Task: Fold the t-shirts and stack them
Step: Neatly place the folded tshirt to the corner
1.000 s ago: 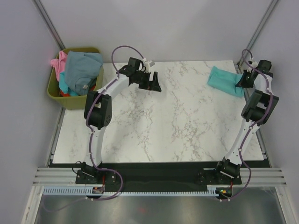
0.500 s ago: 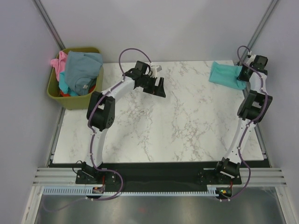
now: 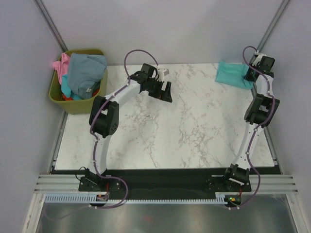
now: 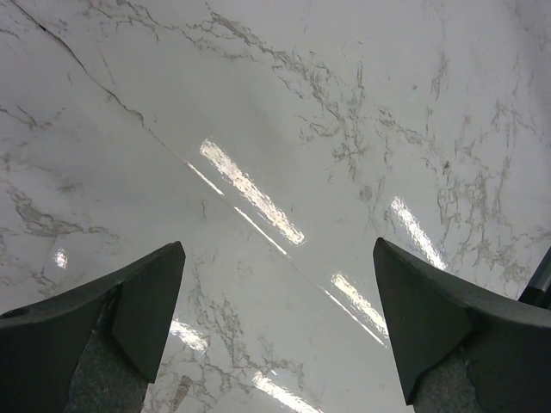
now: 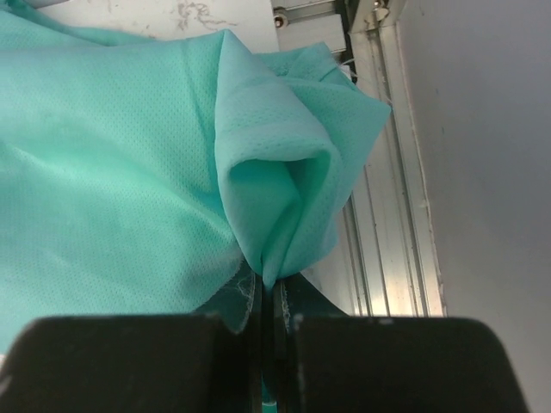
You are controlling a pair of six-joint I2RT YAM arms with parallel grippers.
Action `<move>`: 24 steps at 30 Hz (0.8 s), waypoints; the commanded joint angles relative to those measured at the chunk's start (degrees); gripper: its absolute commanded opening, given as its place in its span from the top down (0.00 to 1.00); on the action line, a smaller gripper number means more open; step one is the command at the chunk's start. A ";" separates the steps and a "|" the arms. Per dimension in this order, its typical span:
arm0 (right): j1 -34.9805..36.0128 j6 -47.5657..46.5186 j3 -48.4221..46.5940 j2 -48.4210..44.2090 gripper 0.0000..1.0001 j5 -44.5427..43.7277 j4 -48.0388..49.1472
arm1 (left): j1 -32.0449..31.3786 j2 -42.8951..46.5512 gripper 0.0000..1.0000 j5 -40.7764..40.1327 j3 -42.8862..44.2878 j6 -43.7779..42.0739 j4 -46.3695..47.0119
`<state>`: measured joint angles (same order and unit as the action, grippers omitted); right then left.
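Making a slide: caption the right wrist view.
Right gripper shut on a bunched fold of the teal t-shirt.

Left gripper (image 4: 277,245) jaws spread wide, dark fingers (image 4: 142,323) in the bottom corners. Glossy white marble tabletop (image 4: 284,95) with grey veins fills the rest, visible between the fingers. Bright light streaks (image 4: 254,194) reflect diagonally across it. Dark sliver (image 4: 541,280) at right edge, unclear.

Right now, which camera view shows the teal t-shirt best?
The right wrist view: the teal t-shirt fills it, a fold pinched in the shut right jaws. Top external shows it small, far right on the table; left wrist shows none of it.
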<state>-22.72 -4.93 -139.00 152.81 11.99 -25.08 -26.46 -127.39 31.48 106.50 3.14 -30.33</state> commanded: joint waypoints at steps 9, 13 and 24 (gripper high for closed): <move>-1.45 -14.48 0.40 -3.66 1.00 16.13 -10.31 | -1.05 2.50 0.01 -0.55 0.73 -2.43 0.53; -1.98 -22.66 2.58 -5.32 1.00 20.61 -14.38 | -1.49 2.15 0.01 -0.55 0.64 -2.43 0.44; -2.68 -36.19 2.33 -6.13 1.00 20.97 -15.00 | -3.86 0.92 0.01 -1.69 1.52 -2.96 -0.17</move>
<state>-25.08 -33.87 -135.52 149.62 31.90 -38.96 -29.28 -127.20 31.09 106.52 2.81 -30.37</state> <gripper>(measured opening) 0.033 0.991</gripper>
